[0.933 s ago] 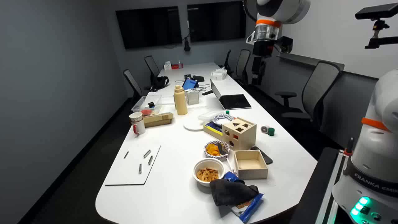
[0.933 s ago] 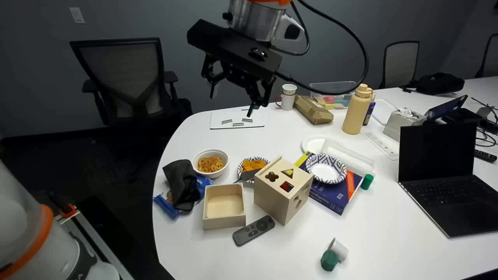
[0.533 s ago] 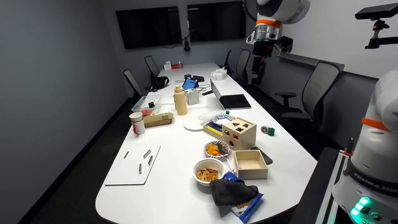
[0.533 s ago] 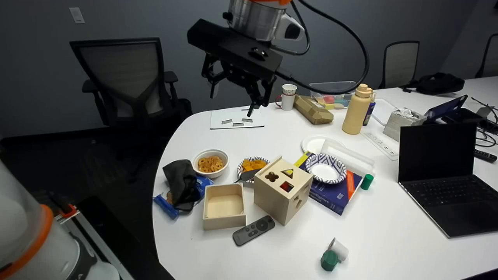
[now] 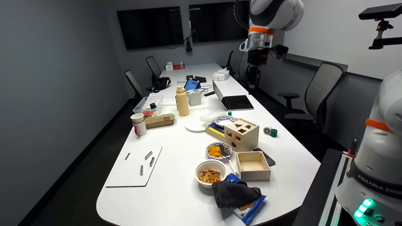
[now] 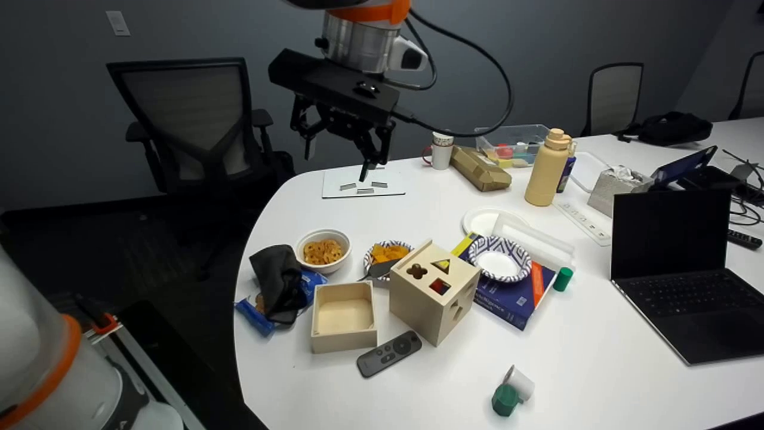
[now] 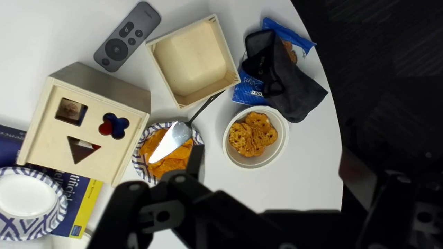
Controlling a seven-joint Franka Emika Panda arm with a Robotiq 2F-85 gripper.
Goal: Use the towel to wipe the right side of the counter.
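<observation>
Near edge: dark towel [image 5: 235, 194] draped over blue snack packet [image 5: 255, 210], beside cracker bowl [image 5: 211, 164], ungrasped
Farther: jaws spread, holding nothing, high above surface [image 5: 179, 197], well apart from towel
Progress: likely early stage; grasp, lift, wiping of right side apparently undone

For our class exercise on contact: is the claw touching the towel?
Apart: in an exterior view, the claw hangs open, with a clear gap between it and the towel.
</observation>
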